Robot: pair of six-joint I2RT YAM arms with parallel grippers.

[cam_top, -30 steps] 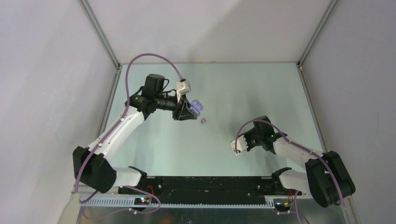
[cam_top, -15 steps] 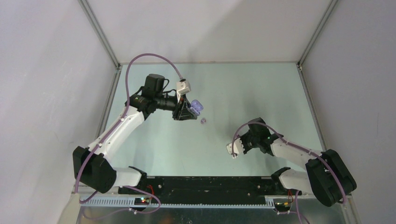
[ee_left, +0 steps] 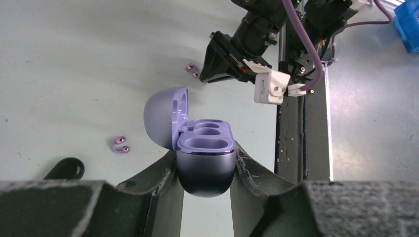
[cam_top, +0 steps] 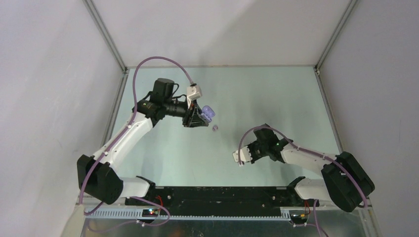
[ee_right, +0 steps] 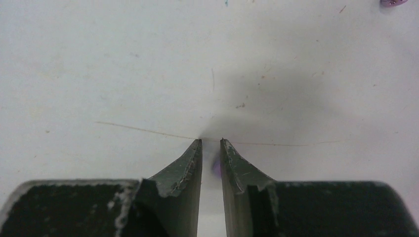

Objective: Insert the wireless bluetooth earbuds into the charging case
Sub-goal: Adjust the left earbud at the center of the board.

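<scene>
My left gripper is shut on the charging case, held above the table. In the left wrist view the case sits between the fingers with its lilac lid open and both wells empty. One lilac earbud lies on the table just beside it, and it also shows in the left wrist view. My right gripper stands tips-down on the table, nearly closed, with a blurred lilac earbud between its fingers. That earbud shows at its tips in the left wrist view.
The pale green table is walled by white panels on three sides. A black rail with both arm bases runs along the near edge. The loose earbud shows at the top right corner of the right wrist view.
My right gripper has moved left and toward the near edge. The left arm, the case and the loose earbud have not moved.
</scene>
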